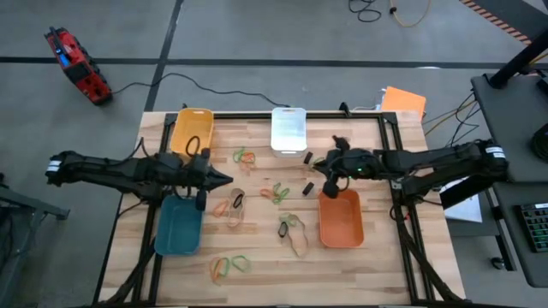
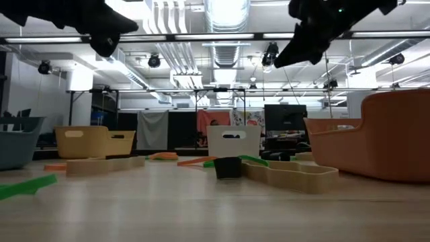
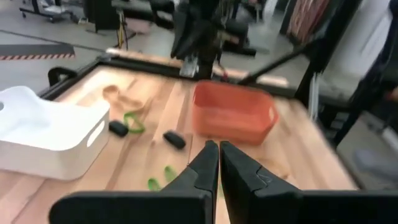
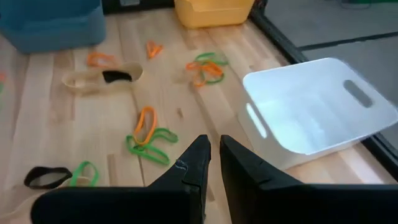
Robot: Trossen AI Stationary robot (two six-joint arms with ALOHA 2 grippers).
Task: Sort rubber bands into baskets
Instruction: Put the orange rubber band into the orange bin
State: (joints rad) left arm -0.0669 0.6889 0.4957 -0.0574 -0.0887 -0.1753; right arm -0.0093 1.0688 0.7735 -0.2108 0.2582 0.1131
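Grey workshop floor surrounds a pale wooden slatted bench, and on it the sorting has hardly started, by my reckoning. Biggest first: four rounded plastic baskets. That's one yellow basket at the far left, one white basket at the far middle, one teal-blue basket at the near left, one orange basket at the near right. Yellow appears to hold no band; the white one looks bare in the right wrist view; the other two show nothing I can make out.

Now the two dark arms. The left tool hovers between the yellow and teal-blue baskets, pointing at the middle, fingers pressed together, nothing between them. The right tool hangs just above the orange basket's far edge, fingers nearly together; the right wrist view shows no band pinched there.

Smallest: the thin rubber bands, loose between the baskets. I count about six clusters from above — far middle, centre, left of centre, near middle, near left, plus two small black pieces by the white basket. Green, orange, tan and black are tangled together, so an exact count per colour is beyond me; a dozen or more loops is my guess.

Nearly everything is left to sort.
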